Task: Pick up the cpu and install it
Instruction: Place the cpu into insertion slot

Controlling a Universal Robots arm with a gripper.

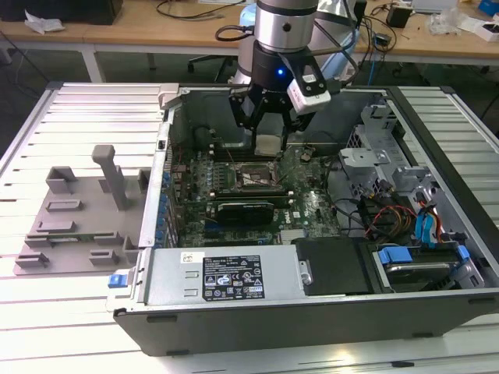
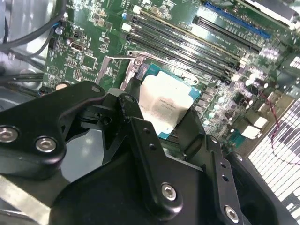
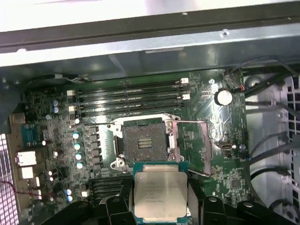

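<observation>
My gripper (image 1: 267, 145) hangs inside the open computer case, shut on the cpu (image 1: 267, 144), a small square chip with a pale silvery top. The cpu (image 3: 161, 193) sits flat between the black fingers (image 3: 202, 208) in the first wrist view, and the cpu (image 2: 165, 101) shows past the black fingers (image 2: 135, 123) in the second wrist view. It is held above the motherboard (image 1: 308, 199), a little short of the black-framed socket (image 3: 144, 143), whose lid and lever stand open. The socket (image 1: 256, 178) lies just below the gripper in the exterior view.
A grey plastic tray (image 1: 78, 218) with upright posts rests on the slatted table at the exterior view's left. Case walls (image 1: 168, 148) surround the board. Memory slots (image 3: 131, 98), a black card (image 1: 243, 210), cables (image 1: 390, 214) and a drive cage (image 1: 374, 140) crowd the case.
</observation>
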